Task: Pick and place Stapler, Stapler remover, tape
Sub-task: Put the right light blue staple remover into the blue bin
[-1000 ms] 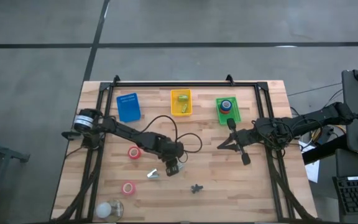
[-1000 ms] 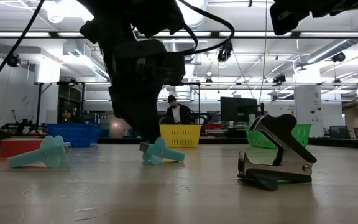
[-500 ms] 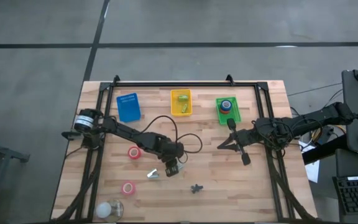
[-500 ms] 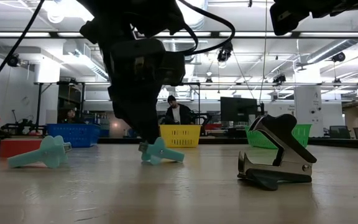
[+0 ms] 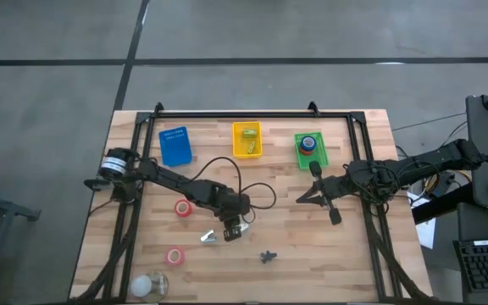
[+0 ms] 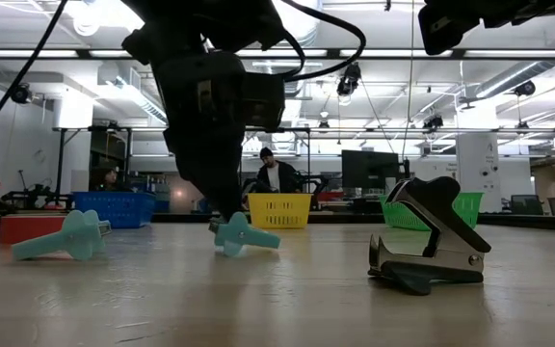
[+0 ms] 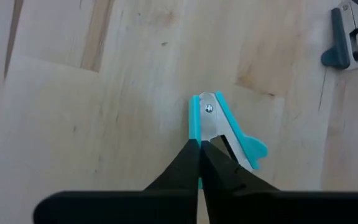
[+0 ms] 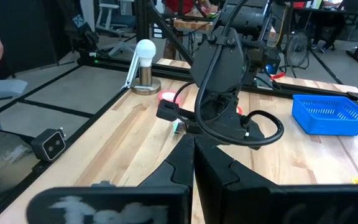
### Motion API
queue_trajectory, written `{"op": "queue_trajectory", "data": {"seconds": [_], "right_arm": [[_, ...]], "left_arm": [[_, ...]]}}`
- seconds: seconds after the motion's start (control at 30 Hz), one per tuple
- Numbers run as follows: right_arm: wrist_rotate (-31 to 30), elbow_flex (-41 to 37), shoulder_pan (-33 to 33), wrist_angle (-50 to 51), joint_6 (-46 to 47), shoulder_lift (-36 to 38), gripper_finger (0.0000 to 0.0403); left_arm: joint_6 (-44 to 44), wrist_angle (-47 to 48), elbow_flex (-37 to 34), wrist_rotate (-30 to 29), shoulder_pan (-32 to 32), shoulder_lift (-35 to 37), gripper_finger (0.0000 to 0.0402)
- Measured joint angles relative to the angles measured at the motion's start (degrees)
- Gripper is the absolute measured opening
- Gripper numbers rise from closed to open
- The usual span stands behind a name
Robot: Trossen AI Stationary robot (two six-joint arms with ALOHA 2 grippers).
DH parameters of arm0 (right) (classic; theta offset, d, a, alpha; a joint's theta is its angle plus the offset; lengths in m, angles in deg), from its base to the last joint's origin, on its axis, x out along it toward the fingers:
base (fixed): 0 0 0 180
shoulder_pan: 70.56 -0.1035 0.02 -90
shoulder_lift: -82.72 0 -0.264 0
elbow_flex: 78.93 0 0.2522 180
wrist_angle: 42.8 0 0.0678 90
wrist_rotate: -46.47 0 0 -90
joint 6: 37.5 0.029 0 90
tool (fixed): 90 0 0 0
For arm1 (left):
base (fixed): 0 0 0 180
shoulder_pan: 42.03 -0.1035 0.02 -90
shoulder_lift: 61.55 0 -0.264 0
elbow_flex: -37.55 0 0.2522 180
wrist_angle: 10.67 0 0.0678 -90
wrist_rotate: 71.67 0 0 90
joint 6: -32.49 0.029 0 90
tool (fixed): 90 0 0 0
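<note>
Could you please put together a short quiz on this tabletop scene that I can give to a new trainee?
1. True or false: the left gripper is shut on the teal staple remover.
2. Which basket holds tape rolls: A blue basket, B yellow basket, C green basket?
3. Fill in: the dark staple remover rests on the ___.

Key: 1 true; 2 C; 3 wooden table.
</note>
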Motion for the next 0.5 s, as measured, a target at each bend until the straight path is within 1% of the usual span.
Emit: {"op": "queue_trajectory", "data": {"seconds": [0.13, 0.3, 0.4, 0.5], "right_arm": [[0.0, 0.0, 0.0, 0.0, 0.0, 0.0, 0.0008], [0.0, 0.0, 0.0, 0.0, 0.0, 0.0, 0.0008], [0.0, 0.0, -0.01, -0.01, 0.0, 0.0, 0.0008], [-0.02, -0.02, 0.0, -0.13, 0.0, 0.0, 0.0008]], "left_arm": [[0.65, 0.1, -0.02, -0.16, -0.06, 0.05, 0.0012], [2.07, 2.93, -0.02, -0.35, -0.87, 0.62, 0.0005], [2.74, 5.93, -0.02, -2.65, -1.66, 1.74, 0.0007], [3.37, 9.63, -0.04, -7.22, -2.28, 3.91, 0.0008]]}}
